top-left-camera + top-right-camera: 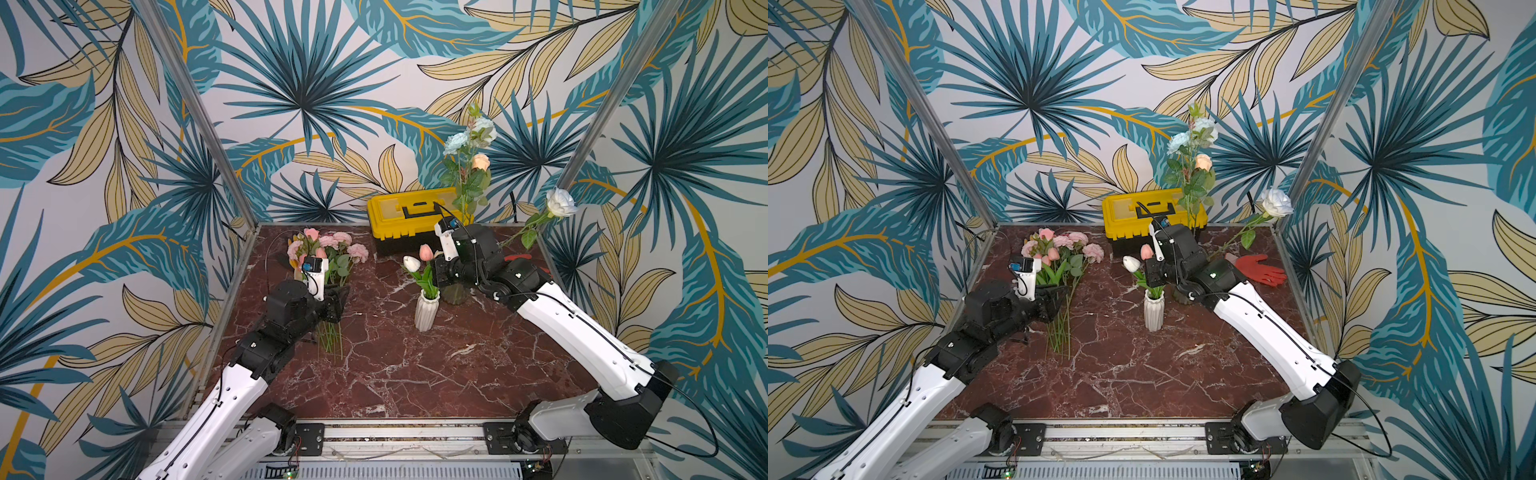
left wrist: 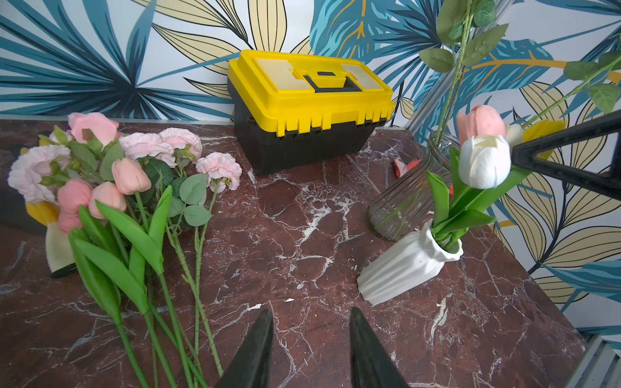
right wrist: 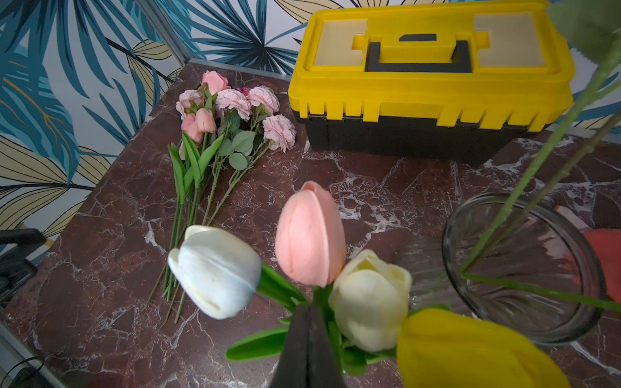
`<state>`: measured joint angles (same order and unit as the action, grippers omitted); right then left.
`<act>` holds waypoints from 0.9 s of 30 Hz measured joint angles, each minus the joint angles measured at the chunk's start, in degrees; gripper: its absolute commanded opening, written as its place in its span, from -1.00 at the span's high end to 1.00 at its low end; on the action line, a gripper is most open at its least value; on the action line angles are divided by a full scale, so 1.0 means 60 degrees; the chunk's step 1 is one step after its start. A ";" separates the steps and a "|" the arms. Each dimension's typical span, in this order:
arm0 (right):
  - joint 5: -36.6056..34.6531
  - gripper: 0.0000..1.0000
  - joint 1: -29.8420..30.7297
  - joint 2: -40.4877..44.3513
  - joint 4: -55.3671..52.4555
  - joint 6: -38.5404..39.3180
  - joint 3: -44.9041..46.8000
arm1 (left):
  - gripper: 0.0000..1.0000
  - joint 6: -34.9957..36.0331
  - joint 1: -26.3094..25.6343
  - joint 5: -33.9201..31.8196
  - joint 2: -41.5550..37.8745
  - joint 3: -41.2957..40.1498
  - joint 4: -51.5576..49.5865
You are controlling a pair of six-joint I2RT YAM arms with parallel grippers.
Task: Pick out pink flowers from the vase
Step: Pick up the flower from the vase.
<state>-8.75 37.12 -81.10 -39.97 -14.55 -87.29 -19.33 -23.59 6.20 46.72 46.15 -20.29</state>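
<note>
Right gripper (image 3: 307, 312): pressed together high on the stem of the coral-pink tulip (image 3: 311, 235), just under the bloom; seemingly pinched there so that this stem alone comes out.
Coral-pink tulip: upright in the white ribbed ceramic vase (image 1: 426, 313) near the middle of the dark red marble table (image 1: 415, 374), crowded by a white tulip (image 3: 215, 268), a cream tulip (image 3: 369, 299) and a yellow tulip (image 3: 470, 352).
Left gripper (image 2: 311, 310): jaws apart, nothing between them, hovering over bare marble beside the bundle's stems; probably parked clear of the pull.
Bundle of pink flowers (image 1: 328, 245): flat toward the table's far left corner, heads to the far edge, stems parallel; apparently the sorted lot, well apart from both vases.
Clear ribbed glass vase (image 2: 396, 205): just beside the white one; above it only pale blue roses (image 1: 461, 141), a peach rosebud (image 1: 481, 162) and a white rose (image 1: 561, 202).
Step, as judged: lifting out what looks like the last pink bloom.
Risk: tangled leaves dragging neighbours, or tipping the small vase; straight upward pull advisable.
</note>
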 measured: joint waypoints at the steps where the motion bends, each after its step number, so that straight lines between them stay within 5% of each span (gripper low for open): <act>1: -0.0007 1.00 0.0000 -0.0040 -0.0036 0.0000 -0.0022 | 0.21 -0.0018 0.0000 0.0000 -0.0007 -0.0007 -0.0004; 19: -0.0004 0.58 0.0000 -0.0616 -0.0503 0.0146 -0.0080 | 0.20 -0.0036 0.0000 -0.0076 -0.0095 -0.0015 -0.0004; 27: -0.0095 0.57 0.0000 -0.0812 -0.0499 0.0182 -0.0080 | 0.20 -0.0036 0.0000 -0.0146 -0.0109 -0.0095 0.0000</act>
<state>-9.32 37.12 -85.97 -42.96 -13.45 -87.77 -19.55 -23.59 5.32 46.06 45.58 -20.29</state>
